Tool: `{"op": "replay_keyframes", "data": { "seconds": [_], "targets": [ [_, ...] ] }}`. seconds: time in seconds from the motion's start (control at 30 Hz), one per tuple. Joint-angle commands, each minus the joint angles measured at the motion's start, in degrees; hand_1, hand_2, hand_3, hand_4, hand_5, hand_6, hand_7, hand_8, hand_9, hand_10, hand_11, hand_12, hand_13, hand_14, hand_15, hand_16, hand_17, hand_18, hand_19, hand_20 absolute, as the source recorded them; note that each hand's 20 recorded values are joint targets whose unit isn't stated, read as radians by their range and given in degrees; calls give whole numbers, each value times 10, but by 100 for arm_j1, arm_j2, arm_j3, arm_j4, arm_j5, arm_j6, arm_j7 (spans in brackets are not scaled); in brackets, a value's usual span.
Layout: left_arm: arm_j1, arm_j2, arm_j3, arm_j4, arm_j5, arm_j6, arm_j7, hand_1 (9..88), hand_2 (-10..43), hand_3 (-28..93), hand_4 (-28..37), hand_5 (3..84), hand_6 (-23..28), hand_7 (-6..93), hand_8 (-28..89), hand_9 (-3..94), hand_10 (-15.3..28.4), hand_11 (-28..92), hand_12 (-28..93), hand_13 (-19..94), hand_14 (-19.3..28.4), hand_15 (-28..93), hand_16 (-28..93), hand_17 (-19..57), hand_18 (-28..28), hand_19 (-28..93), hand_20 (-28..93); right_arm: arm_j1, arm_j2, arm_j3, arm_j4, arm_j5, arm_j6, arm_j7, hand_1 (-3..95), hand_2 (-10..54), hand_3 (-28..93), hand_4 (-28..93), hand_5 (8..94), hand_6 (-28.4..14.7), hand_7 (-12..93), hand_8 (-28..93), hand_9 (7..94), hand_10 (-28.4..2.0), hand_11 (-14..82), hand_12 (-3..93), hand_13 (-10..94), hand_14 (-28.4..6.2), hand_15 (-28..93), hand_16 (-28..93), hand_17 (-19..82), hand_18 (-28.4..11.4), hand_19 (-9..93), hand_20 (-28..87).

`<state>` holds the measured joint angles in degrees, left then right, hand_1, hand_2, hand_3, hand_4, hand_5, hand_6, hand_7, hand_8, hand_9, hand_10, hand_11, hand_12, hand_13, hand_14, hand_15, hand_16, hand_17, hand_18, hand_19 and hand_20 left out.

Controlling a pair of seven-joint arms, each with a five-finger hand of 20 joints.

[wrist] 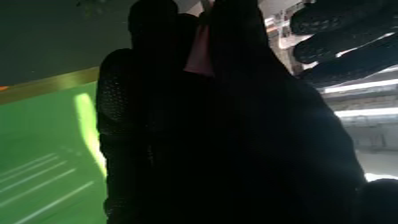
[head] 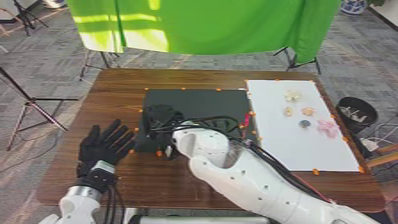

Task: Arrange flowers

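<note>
Well, my right hand (head: 163,116) is pinching a pink piece (wrist: 200,57), my left hand (head: 104,146) holding its fingers spread. Flowers (head: 329,129) are lying on the board (head: 311,152); this piece seems left to place.

A brown wooden table (head: 118,92) on gray carpet (head: 53,62), before a green cloth (head: 209,25).
Bright patches of light (head: 149,37) fall on the cloth's left side; a black stand (head: 32,101) is left of the table, a black bin (head: 343,106) beside its right edge.

Checked head view and right wrist view: no legible text, labels, brands, numbers or signs on anything in either.
</note>
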<state>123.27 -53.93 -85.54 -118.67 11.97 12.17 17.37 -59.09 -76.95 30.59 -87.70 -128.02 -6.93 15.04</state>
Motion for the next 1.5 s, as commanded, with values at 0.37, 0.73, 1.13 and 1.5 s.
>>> {"op": "replay_keyframes", "data": {
  "seconds": [0.37,0.73,1.13,1.5],
  "targets": [
    [14,-4,-45,23,10,96,-127,233,183,697,-283,350,100,53,-81,257,142,168,31,198,134,256,-80,-58,132,303,72,-90,-60,134,-178,-11,-357,322,629,-95,636,-283,710,23,196,-49,676,-112,96,147,685,-54,238,386,317,-162,721,277],
    [80,-13,-77,12,-55,114,-84,237,187,691,-283,325,94,32,-78,237,118,153,7,204,92,183,-58,-45,126,276,94,-118,-19,162,-294,64,-478,445,533,-95,760,-283,655,38,230,-160,580,-119,78,131,639,-71,314,248,315,-163,730,248],
    [152,-23,-132,-2,-114,112,-17,240,193,677,-283,323,91,47,-79,245,124,178,12,209,111,215,-38,-48,129,277,107,-12,37,246,-426,256,-205,526,512,-95,737,-283,566,21,218,-165,502,-122,63,122,600,-77,317,198,305,-164,727,233],
    [116,-35,-111,6,-117,111,-79,238,199,673,-283,315,87,47,-85,240,121,172,3,212,98,202,-49,-49,129,282,105,-138,-10,258,-396,139,-489,550,535,-95,603,-283,552,19,211,-161,500,-122,63,121,575,-84,244,198,297,-156,662,192]
  ]
}}
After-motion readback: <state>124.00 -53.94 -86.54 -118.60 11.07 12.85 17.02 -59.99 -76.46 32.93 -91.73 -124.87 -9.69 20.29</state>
